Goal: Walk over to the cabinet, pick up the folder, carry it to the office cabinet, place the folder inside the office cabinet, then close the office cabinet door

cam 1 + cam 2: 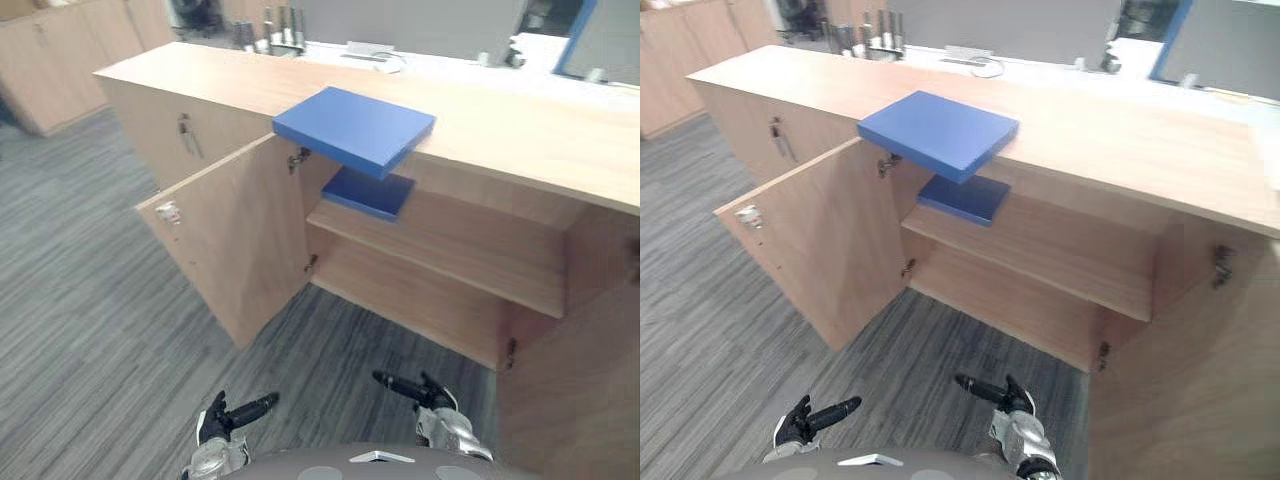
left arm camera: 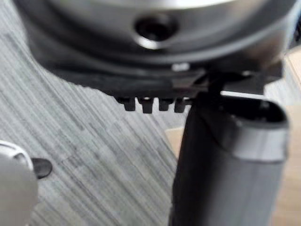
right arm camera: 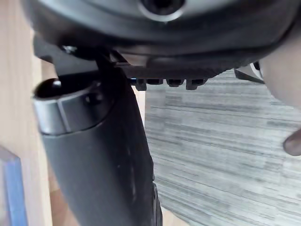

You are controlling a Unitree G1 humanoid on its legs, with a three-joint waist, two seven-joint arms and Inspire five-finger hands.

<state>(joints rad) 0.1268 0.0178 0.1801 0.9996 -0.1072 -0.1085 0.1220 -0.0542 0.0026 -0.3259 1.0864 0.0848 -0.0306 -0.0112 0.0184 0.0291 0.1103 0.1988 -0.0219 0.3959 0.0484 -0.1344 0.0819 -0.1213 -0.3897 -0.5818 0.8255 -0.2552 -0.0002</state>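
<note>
Across the upper half of the head views runs the long wooden cabinet (image 1: 520,130), the largest item in the scene. Its compartment directly ahead stands open: the left door (image 1: 235,245) is swung out over the grey carpet (image 1: 90,330), and the right door (image 1: 580,380) is swung out on the opposite side. Inside, one shelf (image 1: 450,245) crosses the compartment.

The blue folder (image 1: 355,128) lies flat on the cabinet top, with one corner overhanging the front edge above the open compartment. A second flat blue item (image 1: 368,192) rests on the shelf directly beneath it; whether this is another folder cannot be determined.

The left hand (image 1: 232,415) and the right hand (image 1: 415,390) hang low, near the bottom edge of the head views, well apart from the cabinet. Each hand's fingers are relaxed and extended, and neither holds anything.

Status, as judged from these views:
- Approach to the cabinet: appears largely complete, with the open compartment directly in front.
- Pick-up of the folder: not yet done; neither hand touches it.
- Carrying, placing inside and closing the door: all outstanding.
</note>
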